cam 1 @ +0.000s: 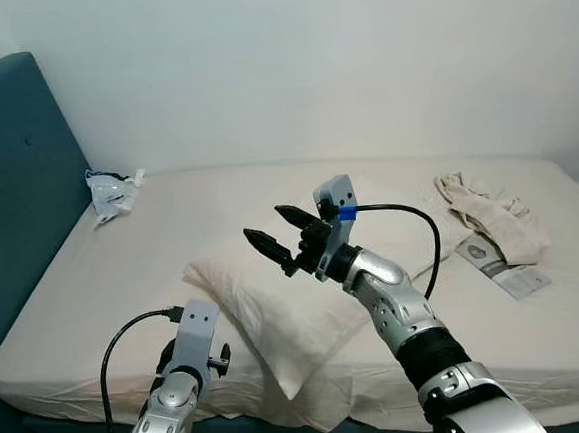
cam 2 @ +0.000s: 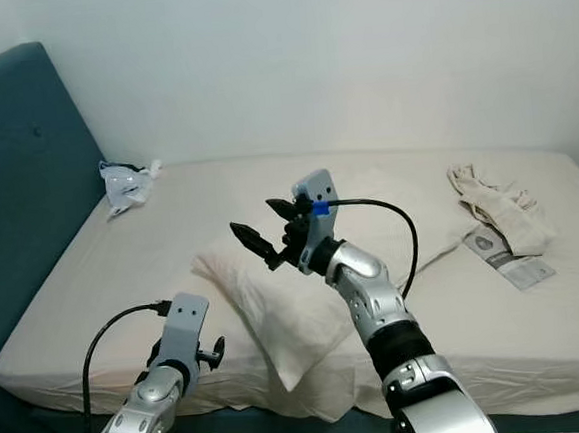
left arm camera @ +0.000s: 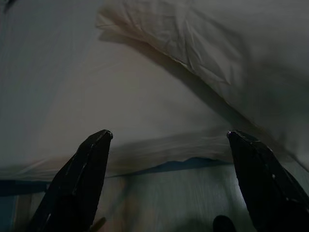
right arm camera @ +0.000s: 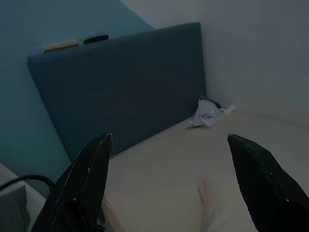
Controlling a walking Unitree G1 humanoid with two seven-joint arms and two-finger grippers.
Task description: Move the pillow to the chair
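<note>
The pillow (cam 1: 296,301) lies on the bed (cam 1: 124,280) near its front edge, one corner drooping over the side, and my right end effector (cam 1: 271,236) hovers above it with its fingers spread wide and empty. To grab well, I judge I should lower it onto the raised near part and pinch a thick fold, not thin cover cloth. My left end effector (left arm camera: 166,140), also wide open, sits low by the bed's edge, placed to catch the hanging corner.
</note>
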